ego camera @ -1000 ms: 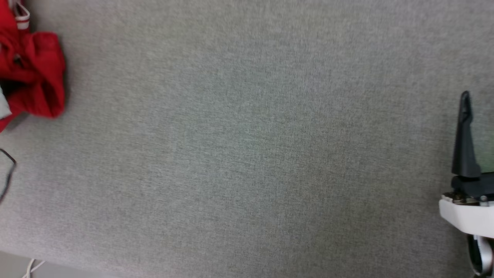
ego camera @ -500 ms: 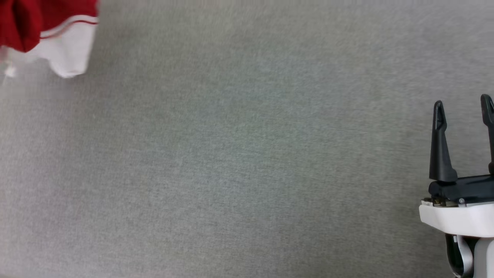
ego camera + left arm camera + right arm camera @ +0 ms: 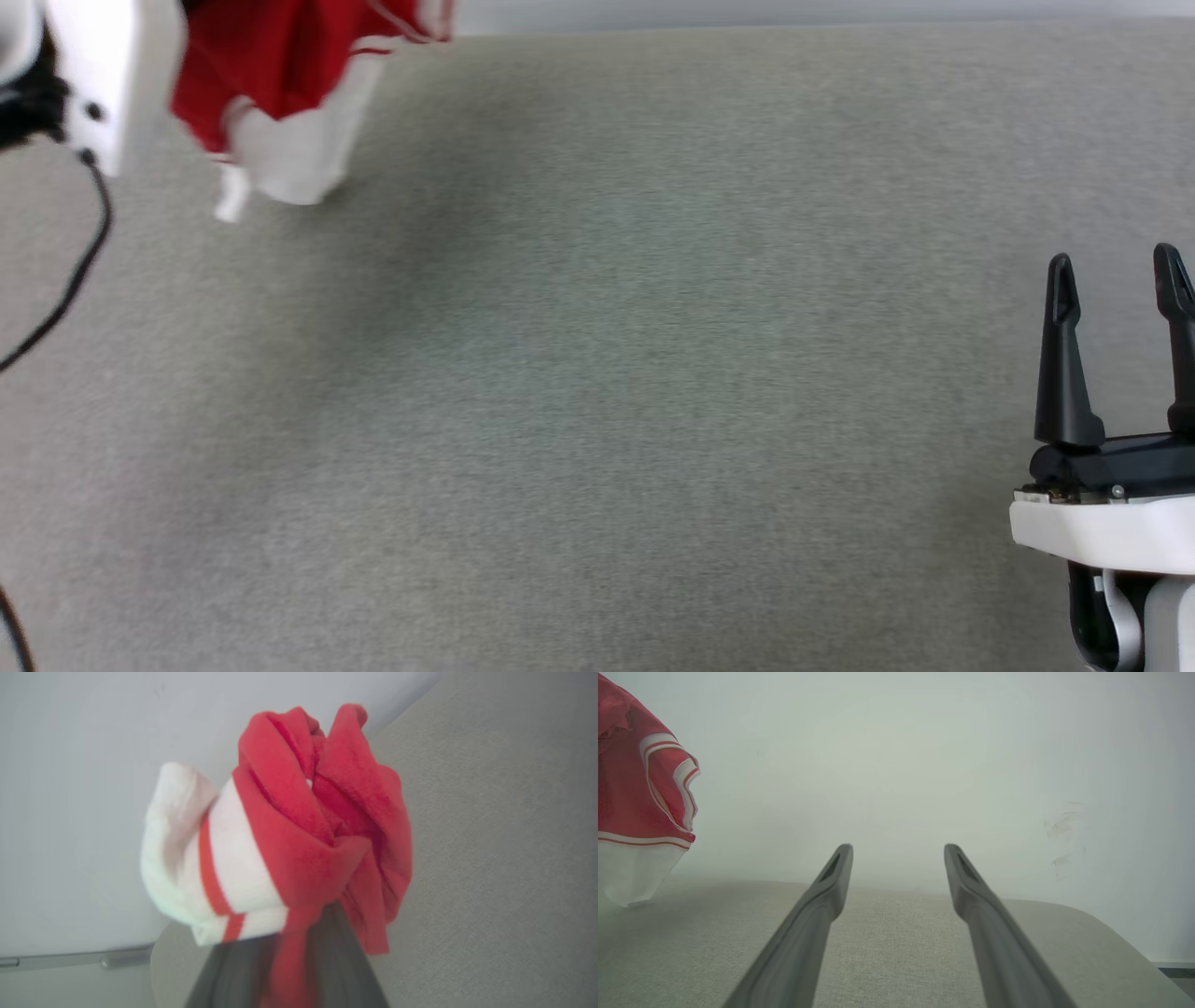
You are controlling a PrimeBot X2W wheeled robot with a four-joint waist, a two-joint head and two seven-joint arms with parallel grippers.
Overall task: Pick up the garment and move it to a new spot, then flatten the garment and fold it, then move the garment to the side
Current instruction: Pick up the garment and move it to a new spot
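The garment is a red shirt with a white, red-striped sleeve. It hangs bunched above the far left of the table, its white sleeve lowest. In the left wrist view the garment bulges just past my left gripper, which is shut on a pinch of its red cloth. The left arm's white forearm sits at the top left corner. My right gripper hovers at the lower right, open with nothing between its fingers. The garment hangs far to its left.
The table is covered in grey woven fabric, and its far edge meets a pale wall. A black cable hangs from the left arm over the table's left side. The table's rounded right corner shows in the right wrist view.
The head camera has tilted up, so the table's far edge now shows. The hanging garment has travelled rightward, and the left forearm has come into view. The right gripper stays open.
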